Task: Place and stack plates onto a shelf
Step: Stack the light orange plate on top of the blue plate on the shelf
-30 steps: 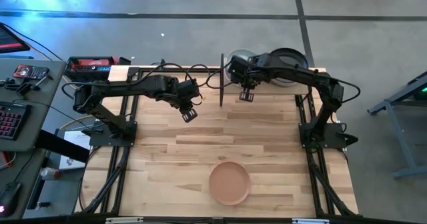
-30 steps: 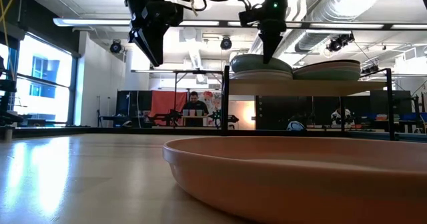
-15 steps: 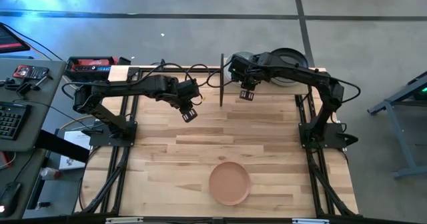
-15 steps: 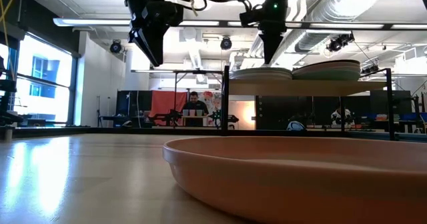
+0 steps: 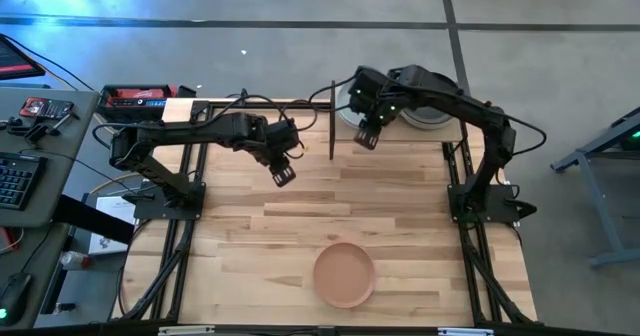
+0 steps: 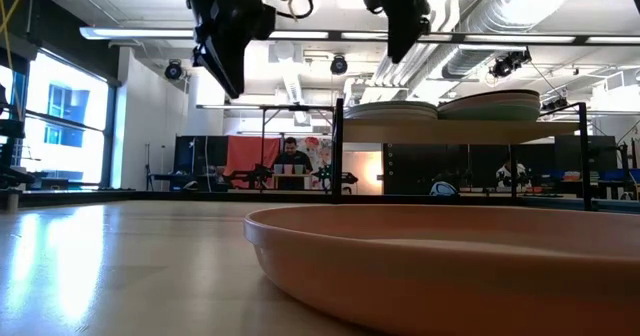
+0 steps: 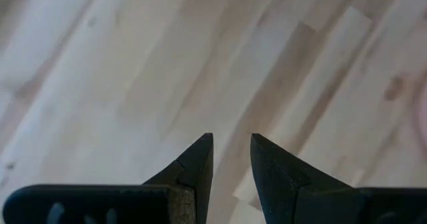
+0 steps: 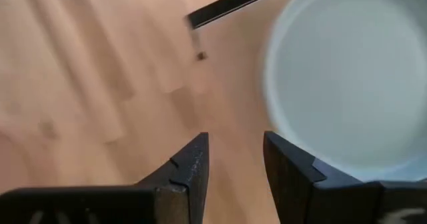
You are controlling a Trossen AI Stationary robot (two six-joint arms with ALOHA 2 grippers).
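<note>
Since the earlier frame, right gripper (image 5: pixel 366 136) rose clear of the pale plate (image 8: pixel 340 84), jaws parted, empty; left gripper (image 5: pixel 283 174) hovered centre-left, slightly parted.

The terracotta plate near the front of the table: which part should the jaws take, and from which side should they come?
Probably the rim. The terracotta plate lies flat and upright on the table, alone, so its raised edge is the only part thin enough to pinch. Come from above, one jaw inside the rim and one outside. The edge facing the arms looks easiest. Either the left gripper or the right gripper seems free.
</note>
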